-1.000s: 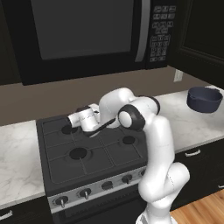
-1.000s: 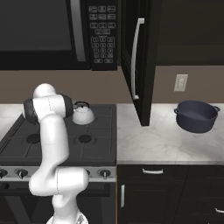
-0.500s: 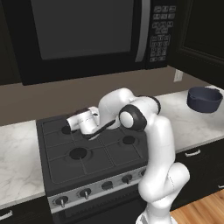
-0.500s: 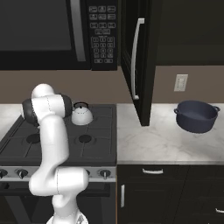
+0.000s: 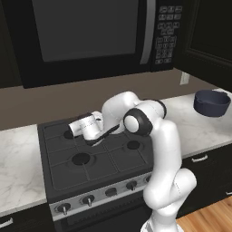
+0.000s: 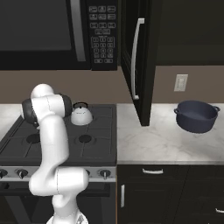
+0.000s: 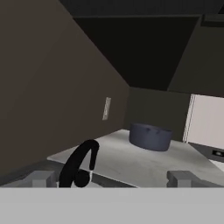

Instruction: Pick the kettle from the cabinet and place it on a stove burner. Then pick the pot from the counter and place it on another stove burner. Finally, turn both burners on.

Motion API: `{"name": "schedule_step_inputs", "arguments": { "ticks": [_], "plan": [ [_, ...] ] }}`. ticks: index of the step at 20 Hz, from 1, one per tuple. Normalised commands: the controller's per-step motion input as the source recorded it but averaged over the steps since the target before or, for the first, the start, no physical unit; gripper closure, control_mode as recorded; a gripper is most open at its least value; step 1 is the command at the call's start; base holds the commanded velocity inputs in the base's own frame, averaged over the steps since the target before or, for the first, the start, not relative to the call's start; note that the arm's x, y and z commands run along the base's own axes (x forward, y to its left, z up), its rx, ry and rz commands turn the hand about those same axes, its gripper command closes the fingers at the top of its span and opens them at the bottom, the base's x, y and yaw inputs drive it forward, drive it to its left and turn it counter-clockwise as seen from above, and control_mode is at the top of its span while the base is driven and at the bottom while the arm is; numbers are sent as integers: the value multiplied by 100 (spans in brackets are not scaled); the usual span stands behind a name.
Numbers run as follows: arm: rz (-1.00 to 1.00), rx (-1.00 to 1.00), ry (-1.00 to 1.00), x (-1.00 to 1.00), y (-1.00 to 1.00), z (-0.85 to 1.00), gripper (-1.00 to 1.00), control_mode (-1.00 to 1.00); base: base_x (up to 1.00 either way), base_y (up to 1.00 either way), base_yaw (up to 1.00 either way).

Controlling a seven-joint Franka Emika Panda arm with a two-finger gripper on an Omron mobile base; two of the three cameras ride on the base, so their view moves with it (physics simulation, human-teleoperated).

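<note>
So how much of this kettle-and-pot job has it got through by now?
Done: the kettle sits on a back stove burner. In hand: the gripper is open by the kettle's handle, holding nothing. Left: the pot waits on the counter, and both burners need turning on at the front knobs.

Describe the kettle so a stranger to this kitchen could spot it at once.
Find the black cooktop under the microwave. On its back right burner sits the kettle: small, squat, white-silver, with a black arched handle. The pot on the counter is wider and dark blue-grey.
</note>
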Motion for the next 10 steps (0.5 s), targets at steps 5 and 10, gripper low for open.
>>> {"name": "schedule_step_inputs", "arguments": {
  "ticks": [5,10],
  "plan": [
    [0,0,0,-13,1,-4,-100,-100,0,0,0],
    [-1,0,-1,-20,0,0,-100,-100,0,0,0]
  ]
}}
